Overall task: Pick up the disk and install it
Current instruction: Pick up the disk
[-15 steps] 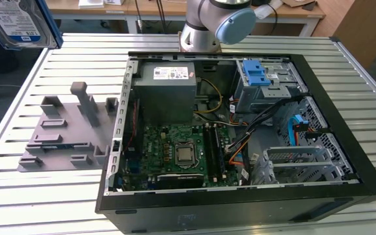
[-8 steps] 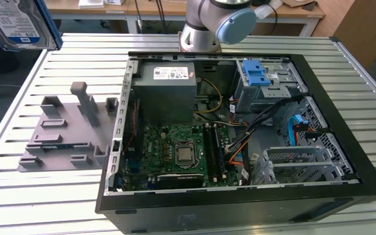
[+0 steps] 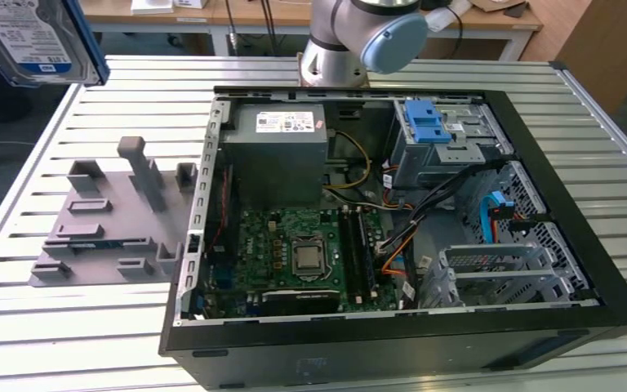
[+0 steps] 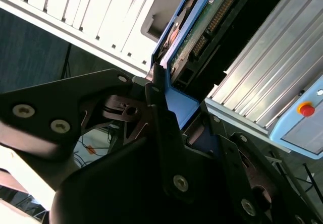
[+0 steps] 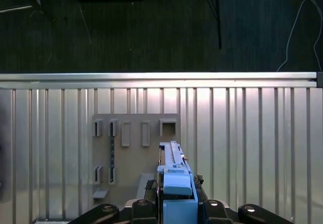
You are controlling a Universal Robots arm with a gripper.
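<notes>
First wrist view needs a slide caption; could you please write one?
Gripper shut on the disk, held edge-on over the grey fixture plate on the slatted table.

Slatted metal table (image 3: 65, 331) bearing computer case (image 3: 401, 353), grey fixture (image 3: 98, 230).

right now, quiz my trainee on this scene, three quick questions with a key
1. True or false: the flat silver disk with blue plastic rails lies inside the open black computer case.
2. What does the tool hold? A the disk; B a cable; C nothing.
3. Fill in: the grey slotted fixture block sits to the exterior view's ___ of the case.
Key: 1 false; 2 A; 3 left.
</notes>
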